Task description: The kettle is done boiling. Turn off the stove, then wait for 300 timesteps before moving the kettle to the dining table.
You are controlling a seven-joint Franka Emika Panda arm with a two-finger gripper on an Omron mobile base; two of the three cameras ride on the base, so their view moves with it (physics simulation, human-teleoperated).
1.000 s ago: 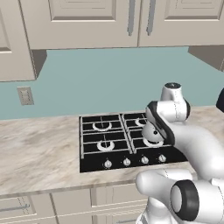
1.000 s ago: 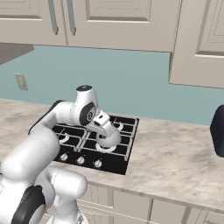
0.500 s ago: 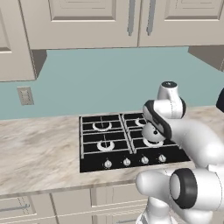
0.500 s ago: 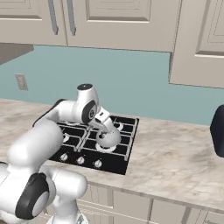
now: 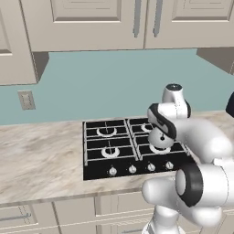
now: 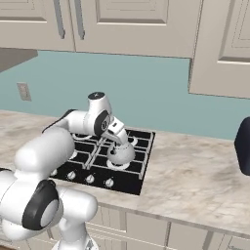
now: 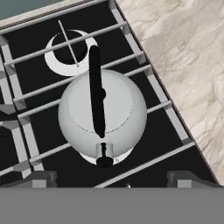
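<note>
Hand (image 7: pixel 113 177) hangs wide open above the squat silver-grey metal kettle (image 7: pixel 102 114) at the black gas stove's (image 5: pixel 132 151) front right burner; next, descend and close on the dark handle (image 7: pixel 96 89).

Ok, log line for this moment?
kettle on front-right burner | stove | fingers open above kettle | not grasped

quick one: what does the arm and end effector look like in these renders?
Glossy white rounded arm segments, thick and tubular, with dark grey-black rings and discs at the joints. No cables visible. The hand is a white block above the kettle; the end effector tips show as small dark grey blocks in the hand view.
</note>
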